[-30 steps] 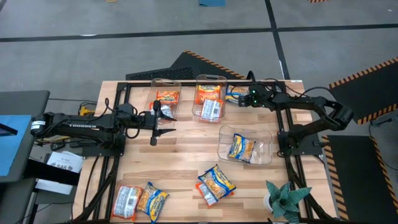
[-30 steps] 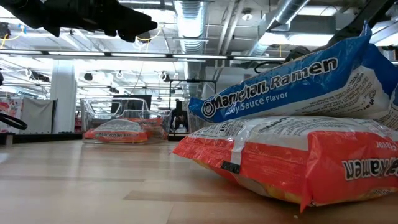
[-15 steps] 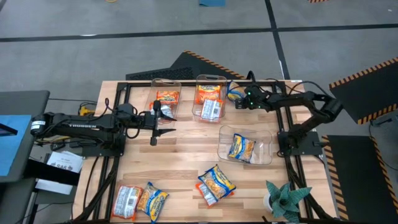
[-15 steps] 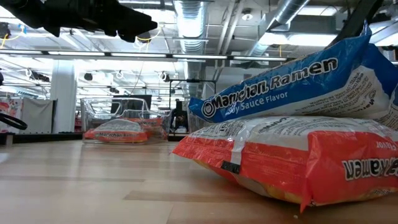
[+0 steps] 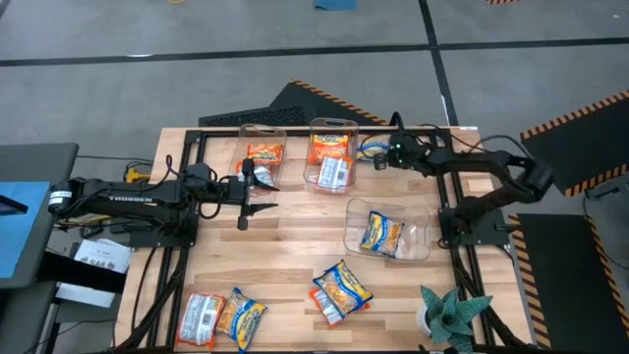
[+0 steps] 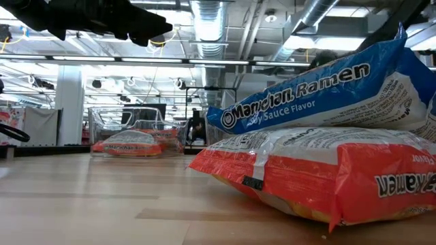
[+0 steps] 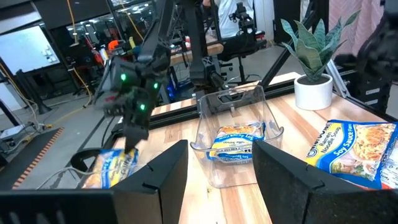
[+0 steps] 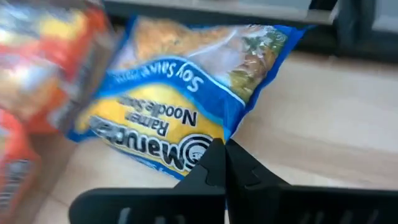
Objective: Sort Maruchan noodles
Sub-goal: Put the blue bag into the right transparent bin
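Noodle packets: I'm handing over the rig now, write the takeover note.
Right gripper: shut at the edge of a blue packet at the table's far side; whether it grips it is unclear.
Left gripper: open, empty, over bare table.
Done: packets lie in three clear bins.
Left: blue packet, near stacked pair, two at the near left.

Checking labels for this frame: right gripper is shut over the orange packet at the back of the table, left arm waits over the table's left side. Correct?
Not quite. The packet in front of the shut right gripper is blue and yellow, not orange; the right wrist view shows it. Whether it is pinched I cannot tell. The rest holds: the left gripper waits over the table's left side.
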Motion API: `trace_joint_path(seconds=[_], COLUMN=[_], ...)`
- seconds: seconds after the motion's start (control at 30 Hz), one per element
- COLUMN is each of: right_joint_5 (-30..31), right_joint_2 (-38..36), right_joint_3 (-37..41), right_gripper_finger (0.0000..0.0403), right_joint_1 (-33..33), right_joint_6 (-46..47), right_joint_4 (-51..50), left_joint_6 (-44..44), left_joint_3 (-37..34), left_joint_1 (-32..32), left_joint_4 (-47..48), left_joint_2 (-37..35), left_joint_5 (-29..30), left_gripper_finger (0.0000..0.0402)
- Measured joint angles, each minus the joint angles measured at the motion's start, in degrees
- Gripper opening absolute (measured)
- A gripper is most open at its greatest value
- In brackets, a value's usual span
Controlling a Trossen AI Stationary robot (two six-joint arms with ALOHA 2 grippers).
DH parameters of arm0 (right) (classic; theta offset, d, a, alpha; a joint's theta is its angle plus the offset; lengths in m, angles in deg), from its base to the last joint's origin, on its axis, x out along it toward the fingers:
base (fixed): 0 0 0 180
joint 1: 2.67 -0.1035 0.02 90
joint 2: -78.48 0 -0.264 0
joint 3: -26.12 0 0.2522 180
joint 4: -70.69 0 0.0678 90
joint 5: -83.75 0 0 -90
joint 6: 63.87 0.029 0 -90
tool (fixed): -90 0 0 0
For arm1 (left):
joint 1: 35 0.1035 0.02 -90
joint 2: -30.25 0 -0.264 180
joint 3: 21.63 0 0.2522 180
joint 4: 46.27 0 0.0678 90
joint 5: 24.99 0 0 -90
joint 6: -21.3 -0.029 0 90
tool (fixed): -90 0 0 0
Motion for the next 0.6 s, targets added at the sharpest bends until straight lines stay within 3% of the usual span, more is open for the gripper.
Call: trace_joint_path(seconds=[0.6], right_joint_5=[2.1], right_joint_2=[-34.5], right_joint_3=[0.0], right_gripper_finger=[0.0006], right_joint_1=[-8.1], right_joint_6=[-2.0], right_joint_4=[-10.7], left_joint_6=[0.0], left_joint_3=[0.0], left_joint_1=[0.0], left_joint_4=[0.0], left_joint_2=[0.0], left_joint_5=[0.0], left_gripper_finger=[0.0169])
